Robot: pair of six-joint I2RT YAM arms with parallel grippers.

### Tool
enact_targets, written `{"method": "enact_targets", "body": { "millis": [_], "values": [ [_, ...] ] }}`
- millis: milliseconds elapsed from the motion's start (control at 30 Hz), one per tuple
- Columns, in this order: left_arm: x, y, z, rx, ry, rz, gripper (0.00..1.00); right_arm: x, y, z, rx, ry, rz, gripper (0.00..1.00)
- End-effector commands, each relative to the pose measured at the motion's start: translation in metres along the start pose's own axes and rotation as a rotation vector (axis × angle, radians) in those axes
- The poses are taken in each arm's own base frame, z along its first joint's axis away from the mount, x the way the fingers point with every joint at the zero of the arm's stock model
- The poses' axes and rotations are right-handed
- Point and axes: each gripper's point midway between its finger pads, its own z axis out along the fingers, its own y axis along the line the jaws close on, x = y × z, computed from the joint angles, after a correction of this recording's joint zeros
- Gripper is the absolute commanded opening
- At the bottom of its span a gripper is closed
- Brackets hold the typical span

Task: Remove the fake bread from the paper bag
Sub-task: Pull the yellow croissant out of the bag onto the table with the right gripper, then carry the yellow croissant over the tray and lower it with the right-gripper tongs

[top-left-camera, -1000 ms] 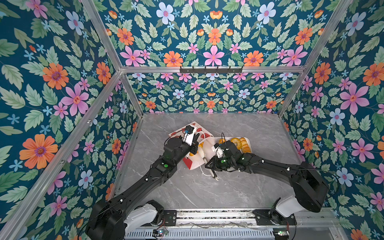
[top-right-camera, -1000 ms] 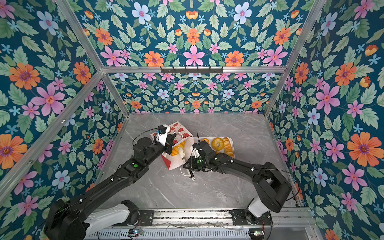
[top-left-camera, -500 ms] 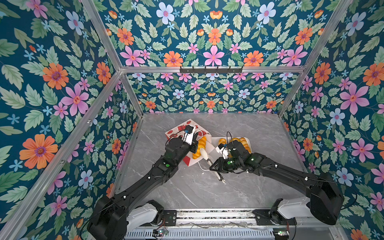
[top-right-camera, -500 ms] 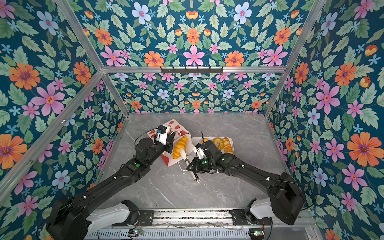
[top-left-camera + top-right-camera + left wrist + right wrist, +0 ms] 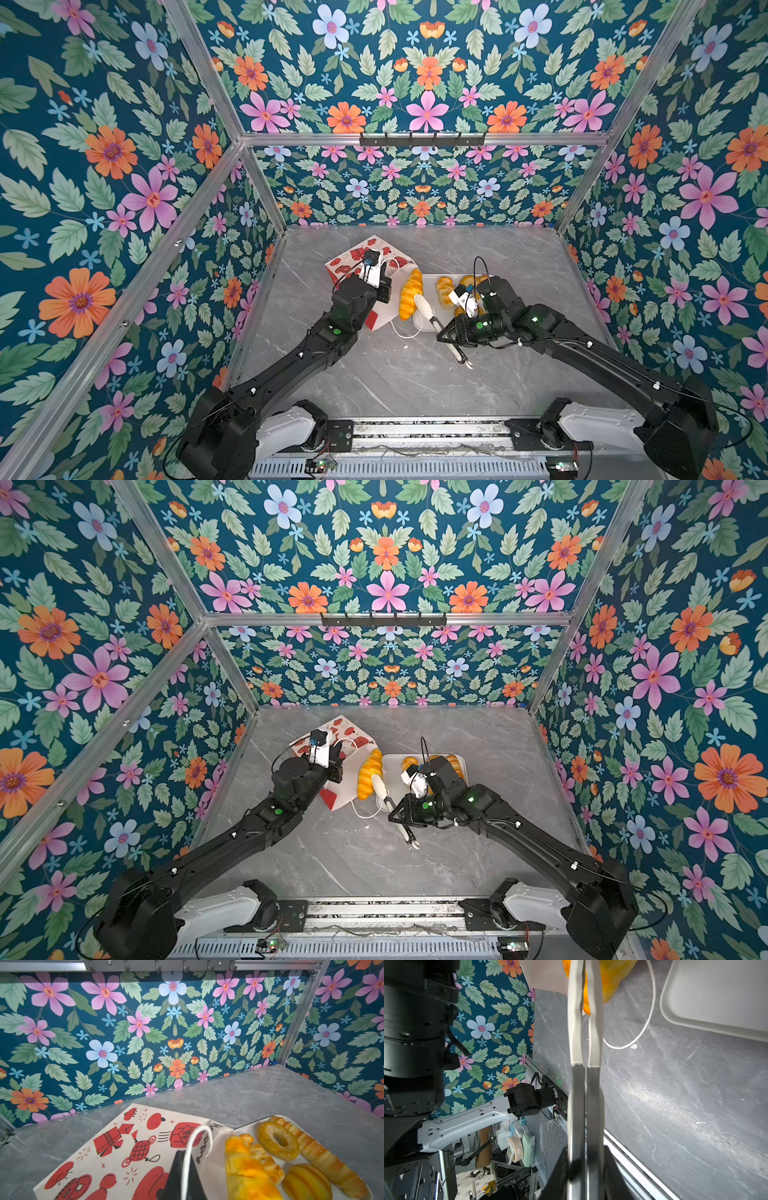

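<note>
At the mouth of the paper bag, which lies on its side on the worktop, the croissant is just outside the opening. It is beside the white tray, which already carries the ring donut, twisted stick, ridged bun and twisted roll. Here the left gripper is clenched at the bag's rim by the cord handle. The right gripper is clamped on the tongs, whose arms stand nearly together, white tips at the croissant's near end; whether they pinch it cannot be told. To finish the step well, the tongs likely need to have the croissant firmly between them, carry it over the tray's free corner, lower it and spread, with the bag held steady. Compared with a second ago, the croissant has emerged from inside the bag, and the right arm has drawn the tongs back toward the tray.
</note>
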Motion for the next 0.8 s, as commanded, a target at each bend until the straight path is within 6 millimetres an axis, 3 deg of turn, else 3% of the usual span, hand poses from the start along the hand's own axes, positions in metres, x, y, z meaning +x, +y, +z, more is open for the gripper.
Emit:
{"method": "enact_targets", "body": {
  "millis": [0,333,533,767],
  "values": [
    [-0.011,0.019,-0.002,-0.103,-0.046,-0.023,0.0,0.007,0.001,-0.013,0.012,0.02,-0.026,0.04],
    [0.001,0.061,-0.011,-0.3,-0.036,-0.081,0.0,0.006,-0.004,-0.03,0.034,0.059,-0.019,0.04],
    [0.004,0.065,-0.008,-0.3,-0.037,-0.096,0.0,0.009,0.005,-0.029,-0.021,0.088,-0.017,0.04],
    [0.004,0.069,-0.008,-0.312,-0.043,-0.101,0.0,0.002,-0.017,-0.03,0.088,0.083,-0.025,0.04]
  ]
}}
